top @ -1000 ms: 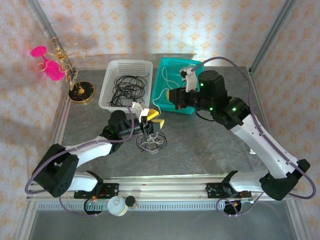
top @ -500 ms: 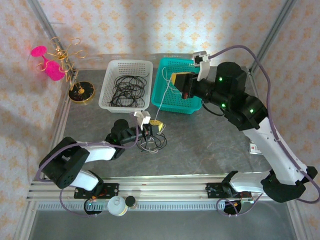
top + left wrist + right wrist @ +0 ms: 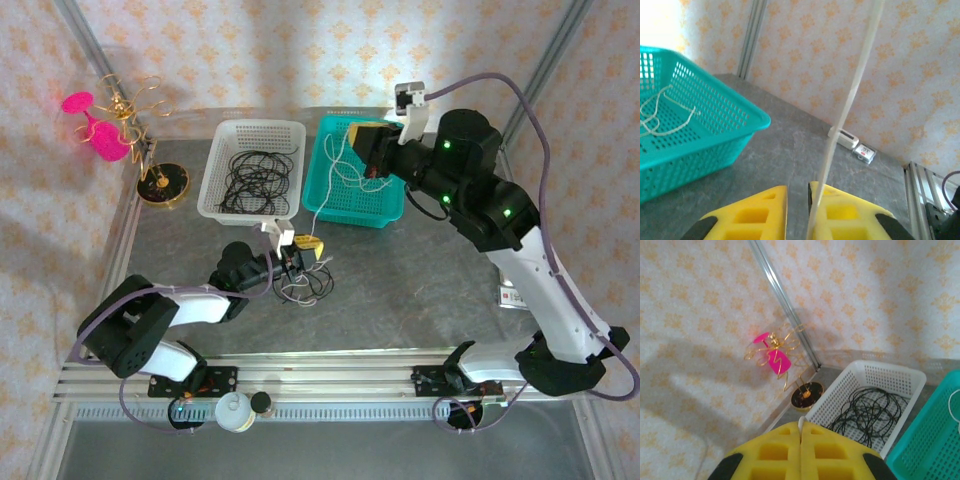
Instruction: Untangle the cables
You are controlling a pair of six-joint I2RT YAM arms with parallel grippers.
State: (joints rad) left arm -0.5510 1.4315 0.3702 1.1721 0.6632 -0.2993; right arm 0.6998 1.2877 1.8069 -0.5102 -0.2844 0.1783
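Note:
The cables lie as a small loose tangle [image 3: 305,285] on the grey table, a black cord looped with a whitish one. From it the whitish cable [image 3: 322,190] rises taut to my right gripper [image 3: 360,140], raised over the teal basket. In the right wrist view that gripper [image 3: 801,426] is shut, with a white cable end poking out between its tips. My left gripper [image 3: 308,247] hovers just behind the tangle. In the left wrist view its yellow jaws [image 3: 797,192] stand narrowly apart. The whitish cable [image 3: 850,95] runs up through the gap, against the right finger.
A white basket [image 3: 250,127] holding several black cords [image 3: 867,412] stands at the back, and the teal basket [image 3: 345,222] with whitish cord is beside it. A gold and pink ornament [image 3: 160,185] stands back left. A small white tag [image 3: 510,297] lies at the right.
My right gripper has lifted and swung back over the teal basket, drawing the whitish cable taut. My left gripper has stayed nearly in place and its jaws have narrowed around the cable.

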